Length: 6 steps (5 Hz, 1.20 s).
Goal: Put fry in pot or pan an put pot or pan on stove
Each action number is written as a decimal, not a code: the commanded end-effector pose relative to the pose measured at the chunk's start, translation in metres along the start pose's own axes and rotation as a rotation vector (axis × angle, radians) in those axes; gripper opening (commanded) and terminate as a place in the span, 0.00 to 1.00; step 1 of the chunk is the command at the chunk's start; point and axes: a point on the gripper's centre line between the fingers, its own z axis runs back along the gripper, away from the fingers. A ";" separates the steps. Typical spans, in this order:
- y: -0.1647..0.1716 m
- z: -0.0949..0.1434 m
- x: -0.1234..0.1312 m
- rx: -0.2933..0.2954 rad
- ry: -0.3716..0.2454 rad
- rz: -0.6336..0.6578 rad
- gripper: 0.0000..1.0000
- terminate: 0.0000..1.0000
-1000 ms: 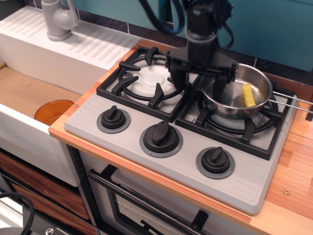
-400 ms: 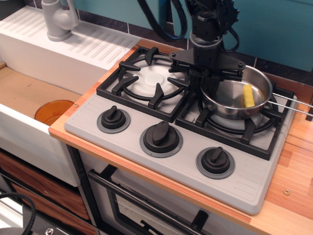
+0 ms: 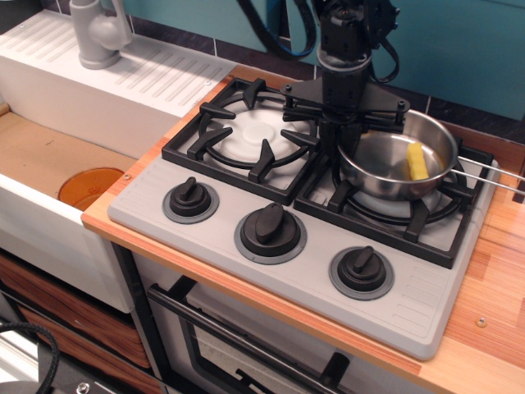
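The shiny steel pan (image 3: 385,168) stands on the right burner of the grey stove (image 3: 246,271), its wire handle pointing right. The yellow crinkle-cut fry (image 3: 417,160) lies inside the pan, towards its right side. My gripper (image 3: 340,148) hangs over the pan's left rim. Its black fingers (image 3: 332,139) are drawn close together at that rim and seem to pinch it. The fingertips are partly hidden against the dark grate.
The left burner (image 3: 242,135) is bare. Three black knobs (image 3: 270,227) line the stove front. A white sink with a grey tap (image 3: 97,33) lies to the left, with an orange disc (image 3: 90,185) inside it. The wooden counter (image 3: 492,312) runs right of the stove.
My gripper's fingers went from spread wide on either side of the pan's left rim to close together at it, and the gripper shifted only slightly. Pan and fry have not moved.
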 end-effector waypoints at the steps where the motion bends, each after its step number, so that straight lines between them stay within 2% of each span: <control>1: 0.023 0.063 0.026 0.012 0.031 -0.034 0.00 0.00; 2: 0.046 0.074 0.040 0.018 0.052 -0.065 0.00 0.00; 3: 0.074 0.074 0.057 0.001 0.067 -0.105 0.00 0.00; 4: 0.105 0.066 0.073 -0.017 0.072 -0.136 0.00 0.00; 6: 0.145 0.032 0.076 -0.059 0.054 -0.144 0.00 0.00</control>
